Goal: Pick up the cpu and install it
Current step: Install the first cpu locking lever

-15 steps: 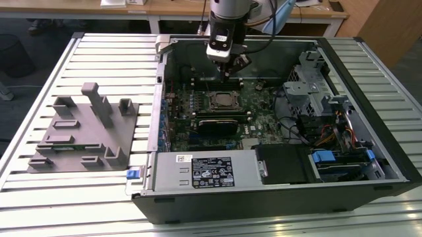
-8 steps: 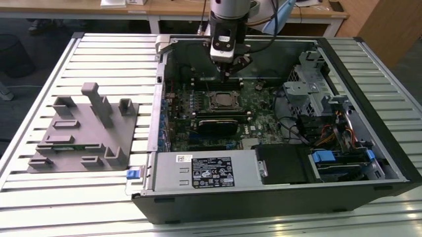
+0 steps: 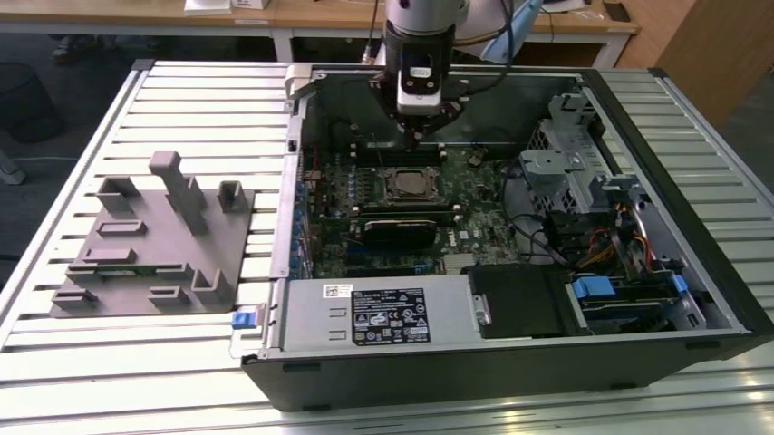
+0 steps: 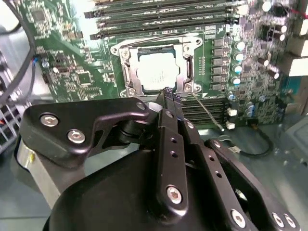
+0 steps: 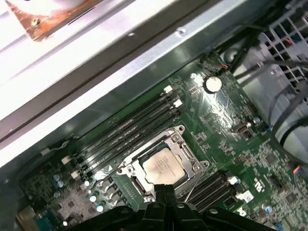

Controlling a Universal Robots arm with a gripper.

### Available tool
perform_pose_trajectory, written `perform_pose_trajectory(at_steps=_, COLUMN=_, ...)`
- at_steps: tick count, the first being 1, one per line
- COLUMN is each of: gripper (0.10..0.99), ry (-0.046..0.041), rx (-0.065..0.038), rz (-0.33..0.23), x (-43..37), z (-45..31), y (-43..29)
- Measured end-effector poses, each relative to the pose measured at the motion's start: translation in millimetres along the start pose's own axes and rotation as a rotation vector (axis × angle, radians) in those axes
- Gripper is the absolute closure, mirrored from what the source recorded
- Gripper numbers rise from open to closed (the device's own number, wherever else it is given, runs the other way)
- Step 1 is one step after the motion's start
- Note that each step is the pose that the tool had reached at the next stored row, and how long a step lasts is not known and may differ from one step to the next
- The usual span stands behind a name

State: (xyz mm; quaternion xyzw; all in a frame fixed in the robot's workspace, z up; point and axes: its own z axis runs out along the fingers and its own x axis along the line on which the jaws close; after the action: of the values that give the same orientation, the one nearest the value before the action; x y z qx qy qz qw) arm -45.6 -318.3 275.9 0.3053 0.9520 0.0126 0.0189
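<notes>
The cpu [image 3: 409, 184], a small square chip with a pale silvery top, lies flat inside the black socket with its metal frame [image 3: 408, 172] on the green motherboard. Both wrist views show it seated there [image 4: 156, 72] [image 5: 163, 166]. My gripper [image 3: 415, 139] hangs above the board, just behind the socket in the exterior view. Its two black fingers [image 4: 172, 103] are pressed together with nothing between them. The fingertips [image 5: 164, 191] stand a short way off the socket's edge and do not touch the chip.
The open computer case [image 3: 677, 118] lies on a slatted metal table. Inside are a grey metal box with a white label [image 3: 375, 313], a drive cage and cables [image 3: 604, 236], and memory slots [image 5: 130, 127]. A grey plastic holder [image 3: 158, 245] stands at the exterior view's left.
</notes>
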Motion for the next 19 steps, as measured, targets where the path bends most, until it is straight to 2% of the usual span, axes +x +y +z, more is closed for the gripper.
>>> perform_pose_trajectory(at_steps=7, gripper=0.980, ry=0.0038, rx=-0.003, rz=-0.107, x=0.0, z=0.0, y=0.0)
perform_pose_trajectory(at_steps=19, gripper=0.980, ry=0.0080, rx=-0.006, rz=-0.226, x=-0.7, z=0.1, y=0.5)
